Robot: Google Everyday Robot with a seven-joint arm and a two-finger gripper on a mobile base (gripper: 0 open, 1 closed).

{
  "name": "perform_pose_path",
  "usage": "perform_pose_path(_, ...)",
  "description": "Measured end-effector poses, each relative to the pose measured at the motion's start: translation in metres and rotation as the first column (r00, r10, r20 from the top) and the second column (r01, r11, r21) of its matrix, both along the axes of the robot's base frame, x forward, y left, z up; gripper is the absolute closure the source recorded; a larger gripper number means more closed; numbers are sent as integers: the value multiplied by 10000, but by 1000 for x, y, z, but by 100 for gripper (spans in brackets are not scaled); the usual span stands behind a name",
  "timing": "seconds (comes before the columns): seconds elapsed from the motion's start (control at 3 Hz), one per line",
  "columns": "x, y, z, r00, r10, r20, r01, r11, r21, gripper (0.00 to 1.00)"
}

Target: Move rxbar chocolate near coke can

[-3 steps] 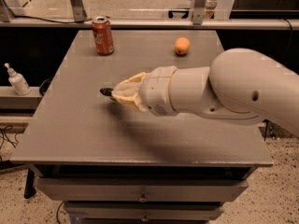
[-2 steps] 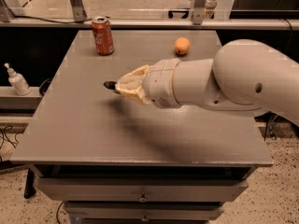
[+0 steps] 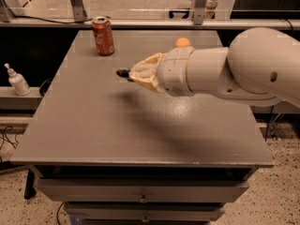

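Note:
The coke can (image 3: 103, 36), red with white script and a silver top, stands upright at the table's back left. My gripper (image 3: 127, 73) hangs above the middle of the table, to the right of the can and nearer the front, pointing left. Its pale fingers (image 3: 143, 71) are closed around a small dark end that sticks out at their tips; this is the rxbar chocolate (image 3: 123, 72), mostly hidden inside the grip. A shadow lies on the table below it, so the bar is held off the surface.
An orange fruit (image 3: 183, 42) sits at the back right, partly hidden behind my arm (image 3: 234, 69). The grey table (image 3: 93, 135) has drawers below. A white pump bottle (image 3: 18, 80) stands on a ledge off the left side. A rail runs behind the table.
My gripper has moved with the dark bar end toward the back of the table and to the right. The arm now covers part of the orange. The can has not moved.

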State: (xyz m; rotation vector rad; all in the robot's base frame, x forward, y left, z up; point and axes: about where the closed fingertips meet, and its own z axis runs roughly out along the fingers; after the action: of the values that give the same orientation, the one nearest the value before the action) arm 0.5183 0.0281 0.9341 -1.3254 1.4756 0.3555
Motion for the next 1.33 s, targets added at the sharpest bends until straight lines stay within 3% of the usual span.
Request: perform_pose_path(1.33,49,-14,-2,9940,880,652,-818,9924,-923,100)
